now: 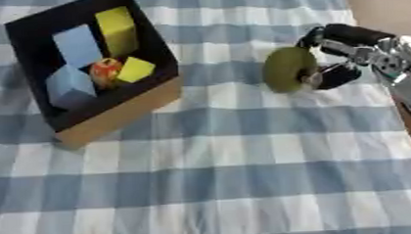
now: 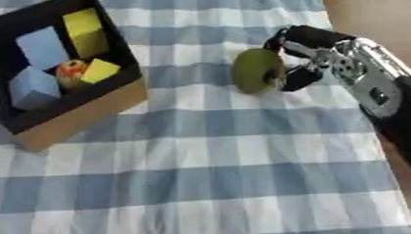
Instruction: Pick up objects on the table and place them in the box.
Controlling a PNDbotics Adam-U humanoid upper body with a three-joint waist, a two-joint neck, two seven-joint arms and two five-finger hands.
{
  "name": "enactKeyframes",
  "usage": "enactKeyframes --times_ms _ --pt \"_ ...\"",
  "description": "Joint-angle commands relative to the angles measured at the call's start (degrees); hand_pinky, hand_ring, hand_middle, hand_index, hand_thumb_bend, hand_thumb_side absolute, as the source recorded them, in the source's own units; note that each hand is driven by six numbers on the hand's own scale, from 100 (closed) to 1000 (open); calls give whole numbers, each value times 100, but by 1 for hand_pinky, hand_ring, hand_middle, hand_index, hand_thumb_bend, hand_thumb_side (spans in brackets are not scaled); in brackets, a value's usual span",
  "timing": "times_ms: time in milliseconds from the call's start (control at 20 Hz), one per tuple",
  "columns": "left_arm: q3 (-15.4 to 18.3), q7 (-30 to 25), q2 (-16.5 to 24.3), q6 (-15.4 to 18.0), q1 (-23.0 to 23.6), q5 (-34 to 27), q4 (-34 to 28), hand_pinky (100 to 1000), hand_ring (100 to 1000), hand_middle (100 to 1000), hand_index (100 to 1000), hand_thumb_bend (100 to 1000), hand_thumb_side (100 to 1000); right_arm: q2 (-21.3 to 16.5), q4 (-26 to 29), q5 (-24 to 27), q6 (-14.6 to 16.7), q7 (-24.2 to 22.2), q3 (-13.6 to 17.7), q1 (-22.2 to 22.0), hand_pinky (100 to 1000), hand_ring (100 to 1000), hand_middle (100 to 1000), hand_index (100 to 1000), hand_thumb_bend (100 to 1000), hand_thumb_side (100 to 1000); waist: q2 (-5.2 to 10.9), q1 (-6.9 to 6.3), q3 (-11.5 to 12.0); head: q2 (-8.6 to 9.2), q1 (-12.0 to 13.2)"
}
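1. Olive-green round object [image 1: 289, 69]: sits on the blue-and-white checked tablecloth [image 1: 227, 152], right of centre, well apart from the box [image 1: 115, 117].
2. Right hand [image 2: 314, 54] comes in from the right edge. Fingers curl over the top of the green object and the thumb [image 1: 336, 76] meets its lower right side, so it reads as closed on the object, pinch style. Can't tell if the object is lifted off the cloth or resting on it.
3. Left hand: not visible in either view.
4. Box is at upper left, black inside with tan outer walls, and looks tilted toward the camera. Already in it: two pale blue blocks [image 1: 76, 45], a tall yellow block [image 1: 118, 30], a small yellow block [image 1: 136, 69], and a small orange-red item [image 1: 105, 69].
5. Step in hand, as I judge it: secure the grasp, then carry to the box.
6. To do it well: confirm the fingers wrap past the widest part before lifting. A round shape will likely roll out of a shallow pinch.
7. Lift straight up first so the cloth does not drag or bunch.
8. Travel left across the table with enough height to clear the near tan wall.
9. Free room looks limited; the best gap seems to be the dark area along the box's right and lower inner side. Aim there, not on top of the blocks.
10. Release low inside so the object does not bounce or roll back out.
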State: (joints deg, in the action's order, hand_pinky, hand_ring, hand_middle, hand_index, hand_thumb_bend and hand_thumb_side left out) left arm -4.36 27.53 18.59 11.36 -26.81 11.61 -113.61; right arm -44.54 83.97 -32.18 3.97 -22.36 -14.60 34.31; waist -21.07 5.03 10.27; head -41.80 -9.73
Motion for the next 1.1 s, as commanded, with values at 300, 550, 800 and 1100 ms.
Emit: enactKeyframes --times_ms 300,550,800,1100 --pt "13 -10 77 0 -74 -2 -98 749 871 772 795 464 663 -189 561 454 155 581 339 79 767 690 332 580 100 100 126 -98 -35 -61 2" --pt "23 2 91 -8 -52 11 -98 749 871 773 796 462 664 -309 1152 586 102 811 565 117 766 688 330 583 100 100 139 -95 -64 -64 7" --pt "20 1 107 -21 -33 22 -98 749 872 774 796 463 664 -420 1593 628 56 892 655 388 769 688 336 591 100 100 163 -79 -84 -64 -9" --pt "6 -10 104 -16 -36 20 -98 750 871 773 796 464 662 -196 1686 676 109 720 407 1266 768 683 336 590 100 100 198 -47 -53 -62 -114"
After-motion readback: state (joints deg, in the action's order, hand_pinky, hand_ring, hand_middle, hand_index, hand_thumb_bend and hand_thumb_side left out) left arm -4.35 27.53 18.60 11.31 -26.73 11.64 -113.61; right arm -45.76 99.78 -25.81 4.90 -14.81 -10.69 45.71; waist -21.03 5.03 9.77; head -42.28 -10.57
